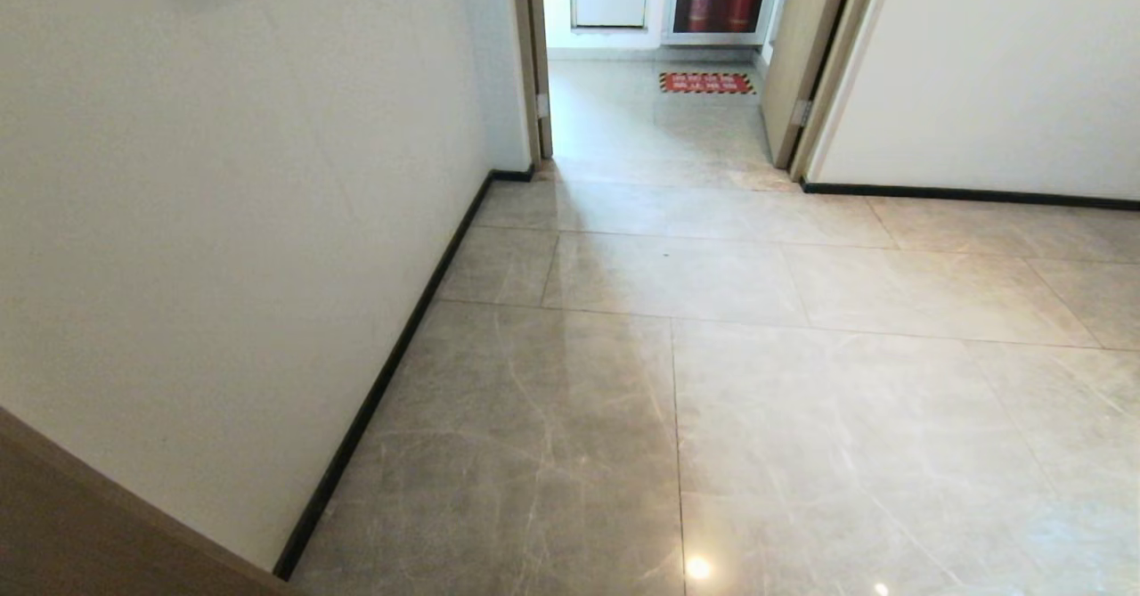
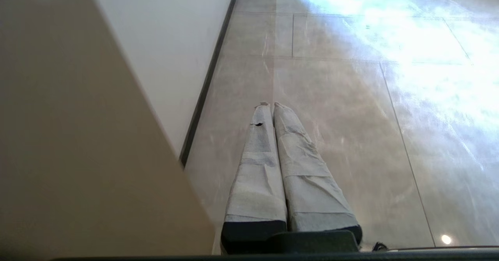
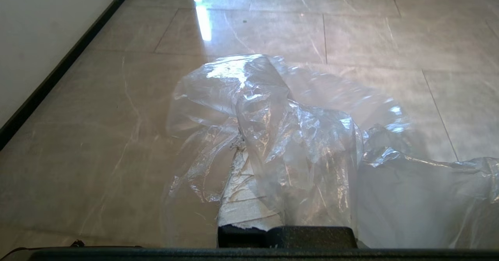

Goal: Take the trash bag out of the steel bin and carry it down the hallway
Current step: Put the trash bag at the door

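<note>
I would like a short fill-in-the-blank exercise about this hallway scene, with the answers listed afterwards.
1. The trash bag draped over the right gripper is made of clear ____.
2. The fingers of the left gripper are pressed ____, with nothing between them.
3. Along the foot of the white wall runs a ____ baseboard.
4. Beyond the open doorway, a red mat lies on the ____.

Answers: plastic; together; black; floor
</note>
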You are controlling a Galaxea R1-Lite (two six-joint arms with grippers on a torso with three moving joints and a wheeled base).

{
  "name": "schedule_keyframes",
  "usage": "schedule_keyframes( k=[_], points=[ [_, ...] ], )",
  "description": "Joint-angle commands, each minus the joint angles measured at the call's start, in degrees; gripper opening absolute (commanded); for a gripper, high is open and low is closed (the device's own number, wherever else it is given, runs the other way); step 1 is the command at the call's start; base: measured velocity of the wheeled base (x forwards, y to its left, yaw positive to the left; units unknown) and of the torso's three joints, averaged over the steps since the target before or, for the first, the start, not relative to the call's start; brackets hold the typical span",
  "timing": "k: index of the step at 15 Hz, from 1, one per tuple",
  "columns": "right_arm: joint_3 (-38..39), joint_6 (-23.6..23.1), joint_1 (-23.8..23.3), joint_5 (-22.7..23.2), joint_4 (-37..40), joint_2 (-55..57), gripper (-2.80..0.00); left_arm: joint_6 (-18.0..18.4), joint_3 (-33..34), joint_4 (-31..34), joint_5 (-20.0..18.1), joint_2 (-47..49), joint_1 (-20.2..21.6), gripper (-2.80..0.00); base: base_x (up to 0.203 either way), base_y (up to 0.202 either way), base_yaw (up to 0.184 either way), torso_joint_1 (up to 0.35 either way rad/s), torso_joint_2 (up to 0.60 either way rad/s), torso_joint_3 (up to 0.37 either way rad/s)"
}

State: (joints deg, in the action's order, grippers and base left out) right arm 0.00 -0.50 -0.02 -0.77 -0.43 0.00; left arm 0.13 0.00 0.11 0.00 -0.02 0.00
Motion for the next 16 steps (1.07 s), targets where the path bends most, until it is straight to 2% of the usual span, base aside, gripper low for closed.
schedule_keyframes(
  k=[1,16],
  points=[
    [0.09,-0.03,0.02,-0.02,-0.01,0.09,-2.80,-0.04,0.00,-0.02,0.00,0.02,0.00,-2.80,0.196,0.000,-0.004,0.002,0.00,0.000],
    [0.09,-0.03,0.02,-0.02,-0.01,0.09,-2.80,-0.04,0.00,-0.02,0.00,0.02,0.00,-2.80,0.192,0.000,0.000,0.002,0.00,0.004]
  ],
)
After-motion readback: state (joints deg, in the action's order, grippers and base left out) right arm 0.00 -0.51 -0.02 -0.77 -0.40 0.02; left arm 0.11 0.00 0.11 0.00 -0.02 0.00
